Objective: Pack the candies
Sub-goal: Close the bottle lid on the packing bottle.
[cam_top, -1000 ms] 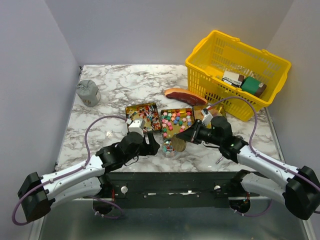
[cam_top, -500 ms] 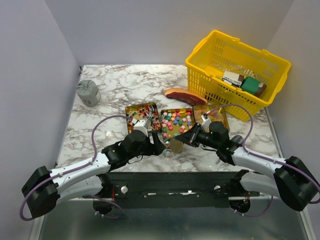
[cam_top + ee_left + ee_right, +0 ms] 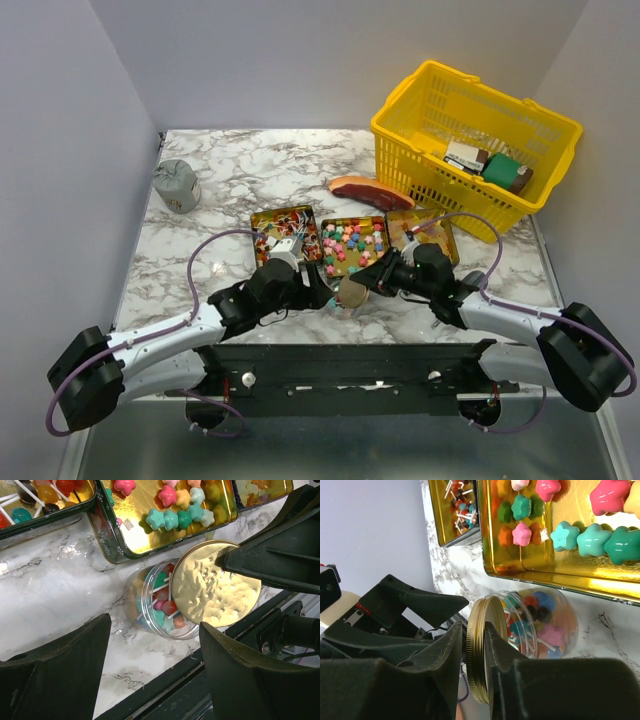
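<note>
A clear jar (image 3: 338, 302) (image 3: 157, 605) (image 3: 547, 622) stands upright near the table's front edge, holding mixed coloured candies. A gold lid (image 3: 352, 291) (image 3: 216, 591) (image 3: 479, 655) stands tilted at its mouth. My right gripper (image 3: 373, 276) (image 3: 472, 628) straddles the lid's rim, one finger outside and one inside; whether they still pinch it I cannot tell. My left gripper (image 3: 316, 290) (image 3: 155, 672) hovers open just left of the jar, holding nothing. Pastel star candies (image 3: 352, 240) (image 3: 175, 517) (image 3: 600, 536) fill the middle gold tin (image 3: 107, 547).
A gold tin of stick candies (image 3: 284, 231) sits left of the star tin, a third tin (image 3: 428, 232) right of it. Behind lie a reddish-brown steak slab (image 3: 370, 192), a yellow basket (image 3: 440, 105) with boxes, and a grey pouch (image 3: 177, 186).
My right gripper has carried the lid down to the jar's mouth. The left arm has crept right, closer to the jar.
</note>
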Controlling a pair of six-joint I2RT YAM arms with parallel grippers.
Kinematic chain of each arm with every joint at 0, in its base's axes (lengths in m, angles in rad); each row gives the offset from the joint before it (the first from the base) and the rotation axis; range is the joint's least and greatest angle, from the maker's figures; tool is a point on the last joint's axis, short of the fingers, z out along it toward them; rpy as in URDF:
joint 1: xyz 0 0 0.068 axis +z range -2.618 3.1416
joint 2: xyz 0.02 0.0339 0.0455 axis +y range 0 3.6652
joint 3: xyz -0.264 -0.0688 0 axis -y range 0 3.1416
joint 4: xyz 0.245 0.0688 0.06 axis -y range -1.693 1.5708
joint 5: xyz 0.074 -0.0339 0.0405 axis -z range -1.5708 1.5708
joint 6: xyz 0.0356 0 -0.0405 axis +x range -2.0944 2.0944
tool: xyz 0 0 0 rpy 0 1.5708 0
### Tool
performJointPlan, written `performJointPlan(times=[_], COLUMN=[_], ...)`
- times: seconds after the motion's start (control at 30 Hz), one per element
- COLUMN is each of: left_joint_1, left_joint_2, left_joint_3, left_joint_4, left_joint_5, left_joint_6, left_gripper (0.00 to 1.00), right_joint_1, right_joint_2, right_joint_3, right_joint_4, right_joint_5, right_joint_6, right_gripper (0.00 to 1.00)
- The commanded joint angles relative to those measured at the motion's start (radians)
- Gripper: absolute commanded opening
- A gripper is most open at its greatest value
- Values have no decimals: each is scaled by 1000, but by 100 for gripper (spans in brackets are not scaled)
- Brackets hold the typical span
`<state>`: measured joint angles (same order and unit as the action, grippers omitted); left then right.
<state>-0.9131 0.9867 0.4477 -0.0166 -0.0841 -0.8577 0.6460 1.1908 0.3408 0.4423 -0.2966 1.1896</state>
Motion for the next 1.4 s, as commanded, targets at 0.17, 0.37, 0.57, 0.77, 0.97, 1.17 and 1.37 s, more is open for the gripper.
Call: performJointPlan(times=[0.17, 0.37, 0.57, 0.77, 0.97, 1.17, 1.37], left_joint_1=[11, 17, 17, 19, 20, 20, 19], left_joint_2=[36, 61, 84, 82, 101, 130, 150], left_joint_3=[-12, -14, -20, -30, -26, -23, -26], left_joint_4=[53, 70, 109, 141, 153, 173, 205], left_joint_5=[20, 26, 37, 44, 47, 76, 116], left_joint_6=[5, 9, 17, 17, 20, 19, 17], left_gripper=[82, 81, 81, 81, 81, 81, 81], right_joint_1=[1, 1, 1, 1, 1, 1, 0], right_joint_2=[-39, -44, 38, 13, 24, 43, 50], right_joint_3=[64, 136, 155, 148, 156, 149, 132], right_joint_4=[-141, -295, -370, -404, -424, -425, -396], right_joint_5=[33, 25, -12, 23, 25, 33, 39], right_joint_6=[-45, -134, -165, -193, -217, -223, -217], right_gripper=[41, 45, 35, 35, 38, 43, 47])
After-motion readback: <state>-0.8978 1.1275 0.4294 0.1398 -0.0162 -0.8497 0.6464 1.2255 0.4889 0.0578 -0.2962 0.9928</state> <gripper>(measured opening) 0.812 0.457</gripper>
